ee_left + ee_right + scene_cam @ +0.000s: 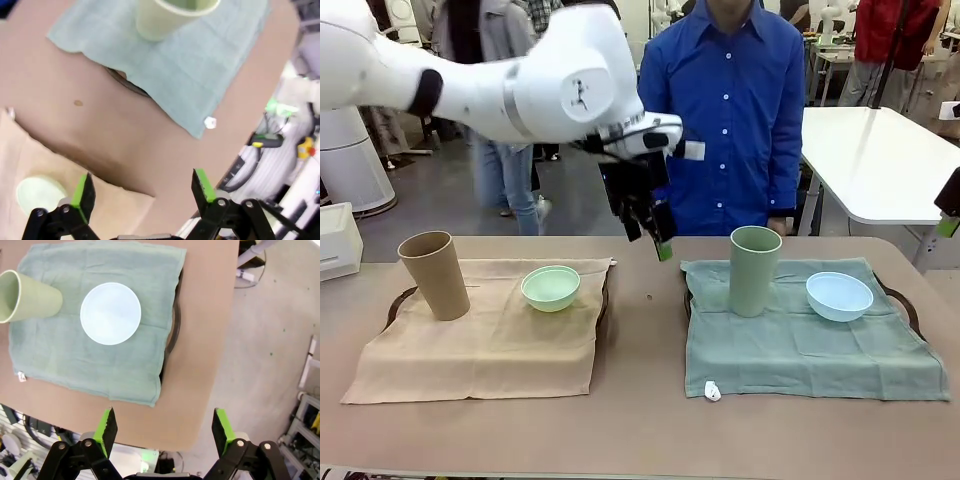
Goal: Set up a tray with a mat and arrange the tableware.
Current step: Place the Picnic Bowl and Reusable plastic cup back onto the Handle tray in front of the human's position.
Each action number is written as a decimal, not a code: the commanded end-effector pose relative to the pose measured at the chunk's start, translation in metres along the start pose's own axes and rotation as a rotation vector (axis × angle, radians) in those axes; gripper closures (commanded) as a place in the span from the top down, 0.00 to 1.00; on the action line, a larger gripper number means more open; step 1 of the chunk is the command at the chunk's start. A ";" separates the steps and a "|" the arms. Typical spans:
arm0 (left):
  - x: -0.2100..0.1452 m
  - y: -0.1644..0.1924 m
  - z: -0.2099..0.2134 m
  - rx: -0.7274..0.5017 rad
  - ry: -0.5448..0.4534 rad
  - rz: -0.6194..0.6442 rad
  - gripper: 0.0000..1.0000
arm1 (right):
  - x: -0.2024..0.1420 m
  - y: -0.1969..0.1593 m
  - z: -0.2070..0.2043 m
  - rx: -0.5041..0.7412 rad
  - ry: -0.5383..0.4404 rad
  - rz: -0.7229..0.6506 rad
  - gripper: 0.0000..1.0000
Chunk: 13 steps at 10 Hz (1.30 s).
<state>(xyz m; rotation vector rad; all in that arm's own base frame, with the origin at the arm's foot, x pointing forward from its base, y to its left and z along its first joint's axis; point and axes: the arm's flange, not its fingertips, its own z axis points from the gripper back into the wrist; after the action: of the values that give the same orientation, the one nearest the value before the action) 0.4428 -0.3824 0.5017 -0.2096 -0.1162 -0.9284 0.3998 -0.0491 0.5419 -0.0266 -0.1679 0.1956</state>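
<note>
Two trays carry the tableware. On the left tray (396, 305), a beige mat (480, 345) holds a tan cup (435, 275) and a mint bowl (551, 287). On the right tray (906, 301), a green mat (810, 345) holds a sage cup (754, 270) and a pale blue bowl (839, 296). My left gripper (652, 228) hangs open and empty above the bare strip between the mats. Its wrist view has the gripper (142, 189) between the sage cup (170, 17) and mint bowl (40, 192). High over the table's right edge, my right gripper (165, 426) is open and empty, with the blue bowl (110, 313) below.
A person in a blue shirt (725, 110) stands at the far side of the table. A white table (880, 160) sits at the back right and a white box (338, 240) at the far left. The dark tray rim (172, 335) pokes out from under the green mat.
</note>
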 end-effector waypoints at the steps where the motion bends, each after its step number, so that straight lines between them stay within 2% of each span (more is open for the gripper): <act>1: 0.004 -0.016 0.022 0.086 -0.005 0.105 1.00 | -0.004 0.002 0.020 -0.022 -0.003 0.043 0.98; 2: 0.002 -0.019 0.030 0.070 -0.007 0.061 1.00 | 0.001 -0.003 0.022 -0.002 -0.009 0.064 0.98; 3: -0.003 -0.020 0.030 -0.005 -0.017 -0.020 1.00 | 0.010 -0.012 0.016 0.021 0.005 0.082 0.98; 4: 0.002 -0.015 0.033 0.041 -0.025 0.064 1.00 | -0.001 0.002 0.020 -0.005 -0.017 0.025 0.98; 13: 0.002 -0.015 0.033 0.041 -0.025 0.064 1.00 | -0.001 0.002 0.020 -0.005 -0.017 0.025 0.98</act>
<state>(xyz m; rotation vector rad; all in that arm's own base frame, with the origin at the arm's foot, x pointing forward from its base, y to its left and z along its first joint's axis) 0.4319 -0.3861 0.5346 -0.1903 -0.1442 -0.8697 0.3979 -0.0504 0.5640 -0.0297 -0.1850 0.2338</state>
